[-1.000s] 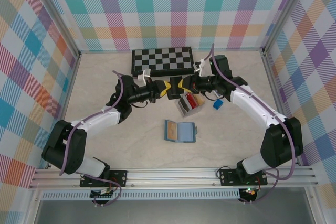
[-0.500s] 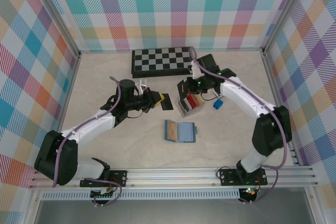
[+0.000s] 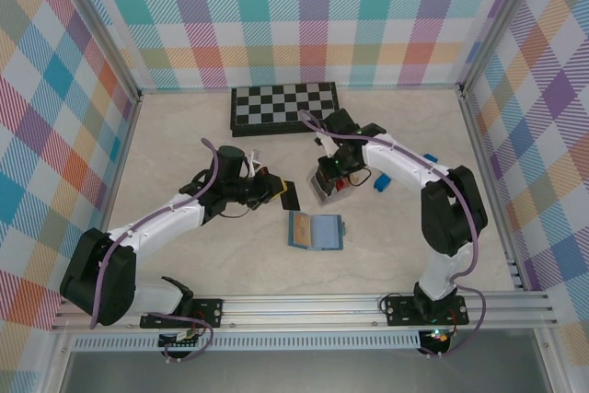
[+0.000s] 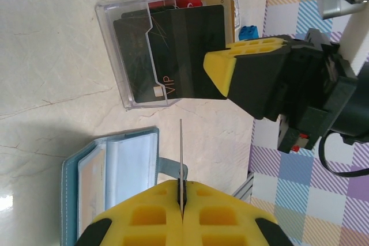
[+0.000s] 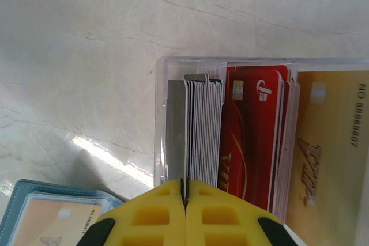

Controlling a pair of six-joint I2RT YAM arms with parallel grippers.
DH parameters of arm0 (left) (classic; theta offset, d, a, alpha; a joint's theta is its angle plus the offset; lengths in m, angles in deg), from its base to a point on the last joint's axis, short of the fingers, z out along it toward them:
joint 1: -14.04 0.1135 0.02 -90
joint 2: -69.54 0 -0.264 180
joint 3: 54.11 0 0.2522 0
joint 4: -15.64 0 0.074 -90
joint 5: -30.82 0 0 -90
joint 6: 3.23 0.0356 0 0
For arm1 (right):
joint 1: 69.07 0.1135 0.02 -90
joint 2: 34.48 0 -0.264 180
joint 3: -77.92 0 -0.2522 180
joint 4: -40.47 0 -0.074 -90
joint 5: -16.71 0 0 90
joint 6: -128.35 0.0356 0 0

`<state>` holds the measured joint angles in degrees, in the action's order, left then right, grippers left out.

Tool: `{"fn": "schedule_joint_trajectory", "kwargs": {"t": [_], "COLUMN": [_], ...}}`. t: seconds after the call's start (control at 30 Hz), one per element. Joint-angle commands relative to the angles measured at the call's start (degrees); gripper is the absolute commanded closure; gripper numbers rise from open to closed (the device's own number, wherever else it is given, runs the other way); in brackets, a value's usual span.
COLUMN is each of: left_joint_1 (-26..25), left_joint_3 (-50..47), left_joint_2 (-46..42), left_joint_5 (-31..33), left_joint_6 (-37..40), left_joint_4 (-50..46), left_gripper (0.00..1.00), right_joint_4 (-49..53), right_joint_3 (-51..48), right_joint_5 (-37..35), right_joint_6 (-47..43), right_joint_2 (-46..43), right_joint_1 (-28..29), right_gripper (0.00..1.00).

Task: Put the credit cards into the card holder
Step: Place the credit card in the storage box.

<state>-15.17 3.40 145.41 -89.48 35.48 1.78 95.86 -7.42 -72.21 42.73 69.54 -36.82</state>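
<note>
Left pincer: closed flat on a thin dark card, which it holds edge-on and clear of the pale marbled bench.

Right pincer: closed, apparently on the near edge of a single grey-edged card standing in a stack inside the clear plastic box. Red credit cards and tan credit cards stand beside that stack in the same box.

Teal-blue folding card holder: lies open and flat on the bench, its long axis running left to right in the overhead view, pockets facing up. It sits just toward the arm bases from the box.

Governing relation: the holder lies to the right of the left pincer and nearer the bases, close by. The two pincers stand about equally near it, but the left carries a free card, so the insertion should fall to that arm. The card must be brought in line with a pocket mouth.
</note>
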Motion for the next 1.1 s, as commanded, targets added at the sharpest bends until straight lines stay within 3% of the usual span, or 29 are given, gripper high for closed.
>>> {"fn": "schedule_joint_trajectory", "kwargs": {"t": [0.0,0.2,0.43,0.63,0.7,0.8,0.93,1.07], "left_joint_1": [-0.63,-0.92,-2.10,-7.04,-9.04,-12.05,-14.15,-14.22], "left_joint_3": [1.11,1.02,2.28,3.40,3.69,4.57,4.85,4.00], "left_joint_2": [-0.83,-0.68,0.83,2.57,4.08,7.80,11.87,13.51], "left_joint_5": [0.29,0.50,-0.29,2.10,3.61,4.58,6.74,7.82], "left_joint_6": [1.21,1.27,2.34,4.17,5.39,7.06,7.71,7.80], "left_joint_4": [-0.93,-0.78,-1.33,-3.30,-4.26,-4.76,-3.77,-3.17], "left_gripper": [1.00,1.00,1.00,1.00,1.00,1.00,1.00,1.00], "right_joint_4": [-0.24,-2.29,-0.31,0.76,1.83,2.72,-1.52,-3.31], "right_joint_3": [1.23,-0.82,-0.49,-4.22,-6.81,-12.16,-21.33,-25.96], "right_joint_5": [0.20,0.13,-1.23,-2.72,-1.44,1.43,8.14,10.76], "right_joint_6": [-1.51,-0.68,1.43,8.92,12.28,17.43,22.30,22.96], "right_joint_2": [1.44,0.86,-0.29,-8.97,-11.38,-13.97,-18.13,-18.88], "right_joint_1": [0.09,0.09,0.11,0.01,0.01,0.07,0.05,0.14], "right_gripper": [0.96,0.95,0.72,0.64,0.55,0.50,0.37,0.33]}}
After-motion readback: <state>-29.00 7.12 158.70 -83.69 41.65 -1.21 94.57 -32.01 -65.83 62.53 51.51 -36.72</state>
